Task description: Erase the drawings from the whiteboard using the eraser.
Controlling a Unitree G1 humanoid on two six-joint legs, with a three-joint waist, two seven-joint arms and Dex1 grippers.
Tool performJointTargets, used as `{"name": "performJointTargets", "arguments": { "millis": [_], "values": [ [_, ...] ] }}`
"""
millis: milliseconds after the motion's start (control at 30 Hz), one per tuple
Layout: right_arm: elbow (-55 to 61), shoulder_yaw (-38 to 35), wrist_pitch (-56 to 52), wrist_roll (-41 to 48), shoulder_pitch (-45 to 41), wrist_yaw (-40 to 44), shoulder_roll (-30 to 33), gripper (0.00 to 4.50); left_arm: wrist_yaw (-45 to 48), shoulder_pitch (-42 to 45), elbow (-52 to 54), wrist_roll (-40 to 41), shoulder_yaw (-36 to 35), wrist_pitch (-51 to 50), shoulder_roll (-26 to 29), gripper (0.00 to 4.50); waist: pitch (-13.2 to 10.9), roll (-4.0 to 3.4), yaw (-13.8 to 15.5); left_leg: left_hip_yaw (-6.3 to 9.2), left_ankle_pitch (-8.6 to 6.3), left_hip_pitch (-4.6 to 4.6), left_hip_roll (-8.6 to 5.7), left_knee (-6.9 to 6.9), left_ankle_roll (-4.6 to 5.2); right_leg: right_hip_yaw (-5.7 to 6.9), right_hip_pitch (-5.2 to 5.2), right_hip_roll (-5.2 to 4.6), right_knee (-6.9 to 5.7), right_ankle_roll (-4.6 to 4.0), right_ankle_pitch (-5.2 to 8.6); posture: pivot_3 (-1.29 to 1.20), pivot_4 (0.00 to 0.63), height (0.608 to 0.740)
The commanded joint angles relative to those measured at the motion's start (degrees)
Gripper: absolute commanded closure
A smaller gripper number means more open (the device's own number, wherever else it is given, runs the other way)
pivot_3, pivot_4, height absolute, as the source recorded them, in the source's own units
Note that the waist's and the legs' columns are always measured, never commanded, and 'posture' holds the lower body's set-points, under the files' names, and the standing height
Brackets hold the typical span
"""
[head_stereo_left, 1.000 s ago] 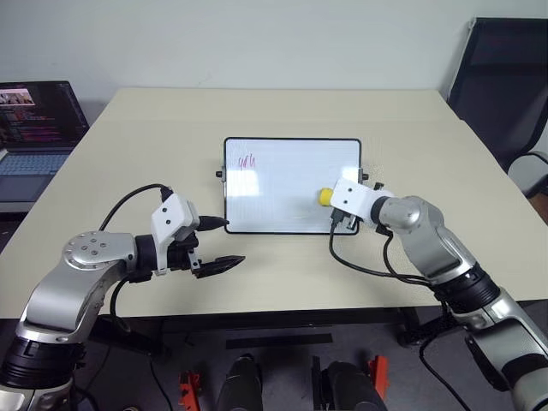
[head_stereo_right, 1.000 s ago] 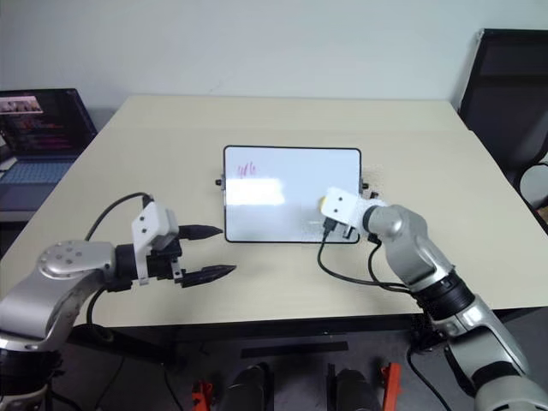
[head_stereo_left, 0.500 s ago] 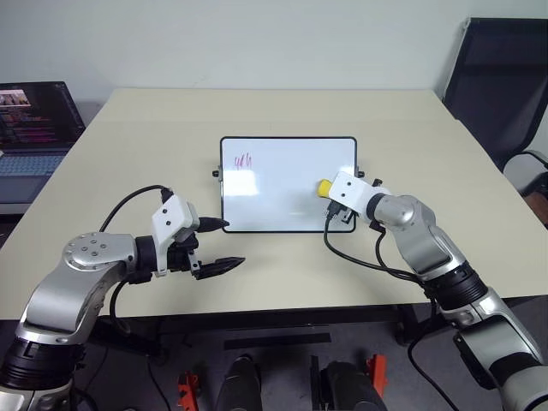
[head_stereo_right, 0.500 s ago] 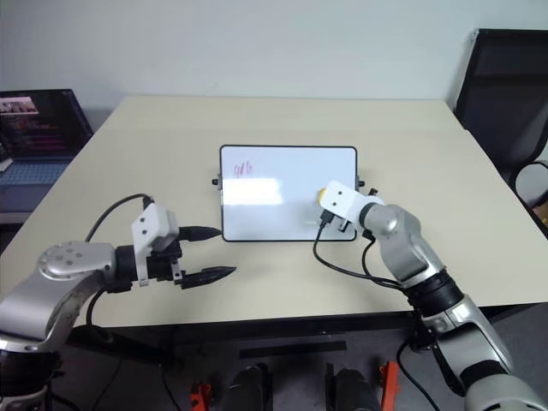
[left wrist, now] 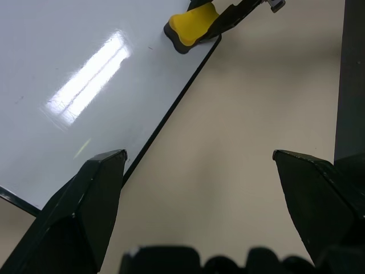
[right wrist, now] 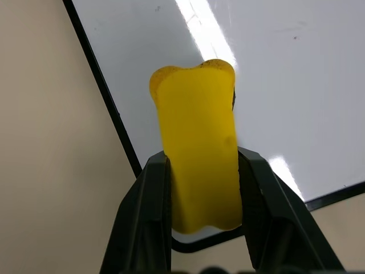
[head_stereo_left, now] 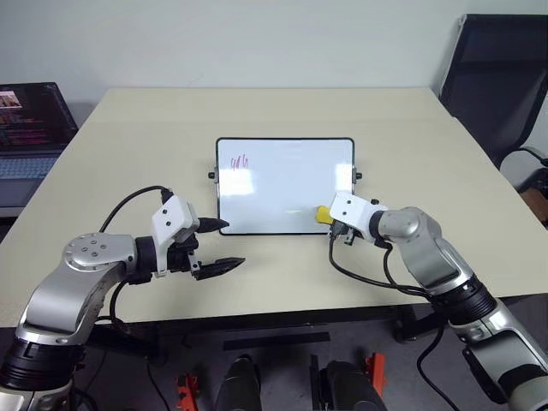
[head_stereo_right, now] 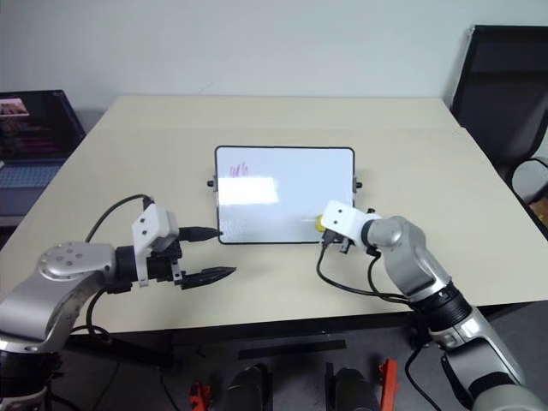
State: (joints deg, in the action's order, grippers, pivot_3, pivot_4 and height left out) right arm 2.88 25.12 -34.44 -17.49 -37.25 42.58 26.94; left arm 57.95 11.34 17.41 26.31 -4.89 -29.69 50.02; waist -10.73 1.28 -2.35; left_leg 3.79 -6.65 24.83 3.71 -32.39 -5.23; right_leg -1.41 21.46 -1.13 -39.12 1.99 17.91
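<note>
Beige worktop carries the whiteboard at its centre. Left claw hovers near the board's near left corner, fingers spread wide, gripping nothing. Right claw is clamped on the yellow eraser, positioned over the board's near right corner. Red-magenta drawings sit in the board's far left corner, well apart from the eraser.

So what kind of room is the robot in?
Probably an office or a meeting room. There is a big plain beige table with a small whiteboard lying on it, an open laptop on a surface to one side, and a dark office chair at the other.
</note>
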Motion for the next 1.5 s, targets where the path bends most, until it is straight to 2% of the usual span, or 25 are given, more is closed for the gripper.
{"name": "performJointTargets", "arguments": {
  "millis": [33, 167, 267, 400, 500, 667, 800, 967, 1067, 1267, 1500],
  "values": [
    [-0.7, 2.7, 2.7, -2.6, -2.2, -1.6, -1.9, 3.3, -0.4, -0.1, 1.8, 0.3, -2.0, 0.1, 0.9, 0.0, 0.0, 0.0, -0.1, -0.07, 0.0, 0.0, 0.0, 0.07, 0.0, -0.06, 0.01, 0.0, 0.0, 0.02, -0.01, 0.0, 0.15, 0.74],
    [-2.8, 4.2, 5.2, -4.8, -3.3, -2.7, -2.7, 3.3, -0.6, -0.4, 2.2, 0.4, -2.1, -0.1, 0.8, 0.0, 0.0, 0.01, 0.0, -0.51, 0.02, 0.03, -0.02, 0.41, 0.03, -0.54, 0.07, 0.07, 0.04, 0.21, -0.08, 0.0, 0.15, 0.74],
    [-5.8, 1.4, 6.8, -5.4, -5.4, -7.6, -4.7, 3.3, -0.8, -1.0, 2.4, 0.3, -2.3, -0.1, 0.9, 0.0, 0.0, 0.02, -0.5, -0.8, 0.01, 0.03, 0.0, 0.46, 0.02, -0.84, 0.24, 0.1, 0.05, 0.58, -0.26, 0.0, 0.15, 0.74],
    [-6.8, 0.1, 7.5, -4.6, -5.7, -7.9, -4.4, 3.3, -1.3, -1.4, 2.6, 0.3, -2.4, 0.0, 0.9, 0.0, 0.0, 0.03, -0.5, -0.89, 0.01, 0.04, -0.01, 0.41, 0.02, -0.98, 0.3, 0.1, 0.05, 0.49, -0.23, 0.0, 0.15, 0.74],
    [-4.7, -3.2, 5.1, -1.1, -3.9, -8.1, -6.5, 3.3, -1.7, -1.7, 2.6, 0.2, -2.8, 0.1, 0.9, 0.0, 0.0, 0.04, -0.2, -0.95, 0.01, 0.04, -0.02, 0.39, 0.02, -1.03, 0.3, 0.09, 0.08, 0.43, -0.2, 0.0, 0.15, 0.74],
    [3.2, -11.1, -4.7, 8.5, -3.0, -7.5, -14.3, 3.31, -3.5, -2.6, 2.1, -0.3, -5.7, 0.3, 1.1, 0.0, 0.0, 0.04, -0.2, -0.96, 0.01, 0.09, 0.0, 0.45, 0.02, -1.04, 0.36, 0.1, 0.04, 0.67, -0.33, 0.0, 0.15, 0.74],
    [3.6, -10.3, -5.5, 10.1, -6.0, -8.2, -17.0, 3.31, -5.7, -3.7, 1.3, -2.7, -7.3, 0.8, 1.9, 0.0, 0.0, 0.03, -0.4, -0.97, 0.0, 0.26, 0.01, 0.5, 0.02, -1.04, 0.58, 0.12, 0.03, 0.69, -0.34, 0.0, 0.15, 0.74],
    [-3.4, -9.4, -2.9, 12.3, -11.7, -10.7, -23.9, 3.31, -7.2, -4.2, -0.3, -4.0, -9.9, 0.6, 3.3, 0.0, 0.0, 0.04, -0.8, -0.99, 0.0, 0.28, 0.04, 0.51, 0.02, -1.06, 0.65, 0.15, 0.02, 0.69, -0.34, 0.0, 0.15, 0.74],
    [-8.1, -12.5, -3.1, 16.3, -14.8, -11.5, -28.5, 3.31, -7.1, -4.4, -0.4, -4.0, -11.0, 0.6, 4.0, 0.0, 0.0, 0.04, -0.9, -1.0, 0.0, 0.3, 0.04, 0.51, 0.01, -1.06, 0.65, 0.15, 0.02, 0.69, -0.34, 0.0, 0.15, 0.74],
    [-19.3, -9.4, -1.5, 15.6, -21.5, -9.7, -28.3, 3.31, -6.8, -4.5, -1.1, -4.3, -11.9, 0.9, 5.1, 0.0, 0.0, 0.06, -0.3, -1.0, -0.01, 0.41, 0.03, 0.49, 0.01, -1.04, 0.72, 0.13, 0.05, 0.68, -0.37, 0.0, 0.15, 0.74],
    [-36.4, -5.4, 6.5, 12.9, -32.2, -7.4, -29.6, 3.31, -5.8, -2.5, -3.6, -5.2, -11.4, 2.1, 6.5, 0.0, 0.0, 0.05, -0.9, -1.02, -0.01, 0.42, 0.05, 0.54, 0.01, -1.06, 0.81, 0.16, 0.0, 0.63, -0.37, 0.0, 0.15, 0.74]
  ]
}}
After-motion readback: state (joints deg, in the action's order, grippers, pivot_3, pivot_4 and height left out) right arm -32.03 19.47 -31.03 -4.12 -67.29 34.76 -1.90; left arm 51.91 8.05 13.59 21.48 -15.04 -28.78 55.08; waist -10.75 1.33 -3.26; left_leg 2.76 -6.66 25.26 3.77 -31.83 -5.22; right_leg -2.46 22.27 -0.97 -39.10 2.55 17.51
